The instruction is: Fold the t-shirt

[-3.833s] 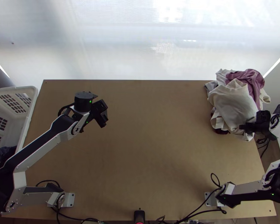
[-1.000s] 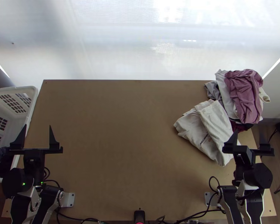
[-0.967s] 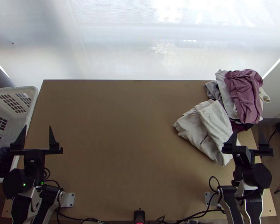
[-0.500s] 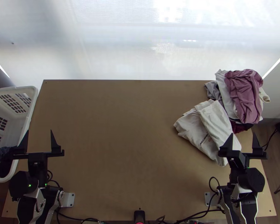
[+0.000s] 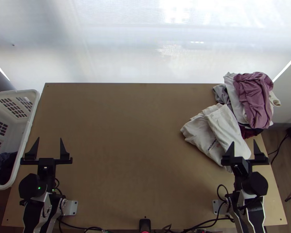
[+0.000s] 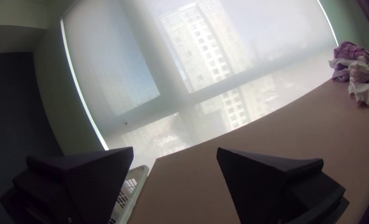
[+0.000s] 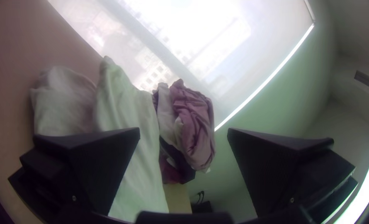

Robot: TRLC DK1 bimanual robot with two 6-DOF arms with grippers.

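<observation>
Beyond the far edge of your table (image 5: pixel 130 128) stands a broad, pale window covering (image 5: pixel 137 46), with buildings faintly visible through it in your wrist views. The light wooden table comes next in size. At its left side you see the white basket (image 5: pixel 27 134), with slotted walls and dark cloth (image 5: pixel 6 169) inside.

At the far right corner lies a bunched pile of garments: a mauve garment (image 5: pixel 254 97) on top, with white cloth (image 5: pixel 231 91), grey cloth (image 5: pixel 220 94) and dark red cloth (image 5: pixel 249 133) showing around it.

Your cream t-shirt (image 5: pixel 201 136), the task's item, lies on the right part of the table, just on the near side of the pile. It is rumpled and partly doubled over, with 1 flap across the rest and small dark print beside that flap.

Your 2 grippers are both spread wide, with nothing held. The left gripper (image 5: pixel 49 139) hangs over the near left part of the table, close to the basket. The right gripper (image 5: pixel 244 142) overlaps the t-shirt's near right part from above; they do not touch.
</observation>
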